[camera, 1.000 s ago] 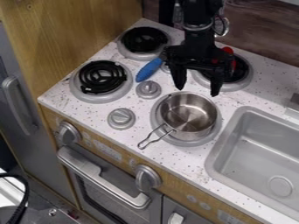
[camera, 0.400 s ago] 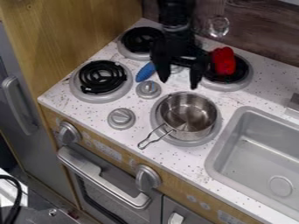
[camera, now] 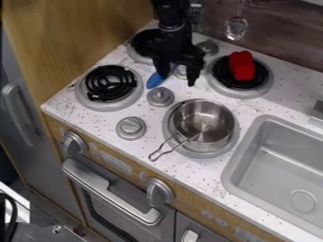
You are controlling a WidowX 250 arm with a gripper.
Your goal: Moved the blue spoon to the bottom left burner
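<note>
Spoon point(camera: 155, 80) of solid blue lay on the speckled stove top point(camera: 95, 120), at 11 o'clock from the metal pot point(camera: 203, 124), while my gripper point(camera: 177, 80) hung over it, fingers spread; whether either touched it, I could not tell. The bottom left burner point(camera: 110, 85), its apparent destination, stood just beside it at 9 o'clock. I judged the piece light and stiff, likely smooth plastic or wood, unlikely to break but apt to slip or swivel if pinched near an end. The best hold looked to be across its narrow sides, close to mid-length, though my own finger hid part of it. At 8 o'clock from the pot, markings point(camera: 116, 162) on the wooden front panel were too faint to read; I made out no label or lettering on the spoon.
</note>
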